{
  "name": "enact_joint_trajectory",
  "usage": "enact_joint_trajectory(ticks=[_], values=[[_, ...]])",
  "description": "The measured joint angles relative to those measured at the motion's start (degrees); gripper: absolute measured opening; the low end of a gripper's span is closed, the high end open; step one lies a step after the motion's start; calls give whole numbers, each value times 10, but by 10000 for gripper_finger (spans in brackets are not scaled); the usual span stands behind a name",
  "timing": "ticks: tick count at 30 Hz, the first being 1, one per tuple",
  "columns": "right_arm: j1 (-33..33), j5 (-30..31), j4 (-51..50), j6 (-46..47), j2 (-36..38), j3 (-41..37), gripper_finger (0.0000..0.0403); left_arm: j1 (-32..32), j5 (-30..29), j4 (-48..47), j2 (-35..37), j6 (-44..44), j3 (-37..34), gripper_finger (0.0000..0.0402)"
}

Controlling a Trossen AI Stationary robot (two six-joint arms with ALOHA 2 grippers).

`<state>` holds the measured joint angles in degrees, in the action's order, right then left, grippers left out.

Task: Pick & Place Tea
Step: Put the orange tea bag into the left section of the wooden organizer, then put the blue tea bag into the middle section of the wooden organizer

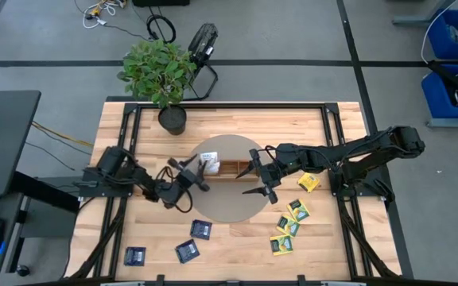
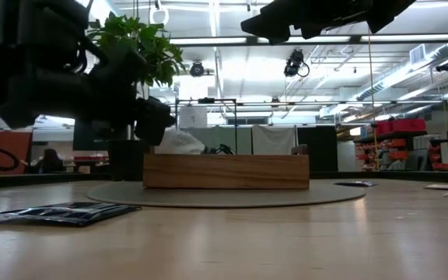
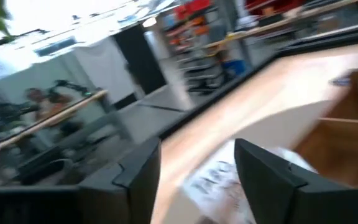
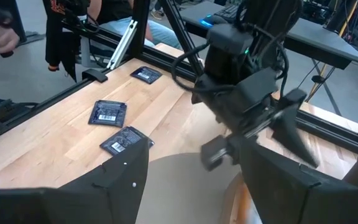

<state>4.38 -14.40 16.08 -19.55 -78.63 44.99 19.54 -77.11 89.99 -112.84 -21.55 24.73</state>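
A white-faced tea packet [image 1: 209, 164] sits in the left end of the long wooden tray [image 1: 233, 168]; in the low view the packet [image 2: 179, 142] sticks up above the tray's rim. My left gripper [image 1: 199, 176] stands open and level just left of it, the packet [image 3: 219, 180] showing past its fingertips. My right gripper [image 1: 257, 176] hangs open above the tray's right part, holding nothing. Three dark blue packets [image 1: 201, 230] lie flat near the front left. Several yellow-green packets [image 1: 289, 226] and a bright yellow one [image 1: 308, 182] lie at the right.
The tray stands on a round grey mat [image 1: 225, 208] at the table's middle. A potted plant [image 1: 170, 117] stands at the far edge, behind the mat's left side. Bare wood shows between the mat and the near edge.
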Motion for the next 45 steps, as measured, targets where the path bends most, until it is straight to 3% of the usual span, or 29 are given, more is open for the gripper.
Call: enact_joint_trajectory(ticks=[11, 21, 28, 33, 36, 39, 43, 45], values=[[0, 0, -17, 0, 0, 0, 258, 38, -41, -2, 16, -56, 0, 236], [-1, 20, -91, 2, 0, 0, 258, 173, -127, 1, 129, -168, 3, 231], [-1, 20, -134, 34, 0, 0, 256, 269, -131, 0, 233, -194, 22, 207], [-1, 34, -155, 53, 0, 0, 244, 310, -130, 0, 253, -183, 54, 187], [-1, 35, -157, 56, 0, 0, 236, 326, -114, -3, 252, -175, 71, 176], [-1, 35, -151, 59, 0, 0, 228, 335, -51, -32, 251, -137, 81, 165], [-1, 35, -149, 78, 0, 0, 221, 338, -18, -146, 251, -55, 99, 140], [0, 35, -149, 92, 0, 0, 219, 332, 54, -211, 251, 5, 107, 123]])
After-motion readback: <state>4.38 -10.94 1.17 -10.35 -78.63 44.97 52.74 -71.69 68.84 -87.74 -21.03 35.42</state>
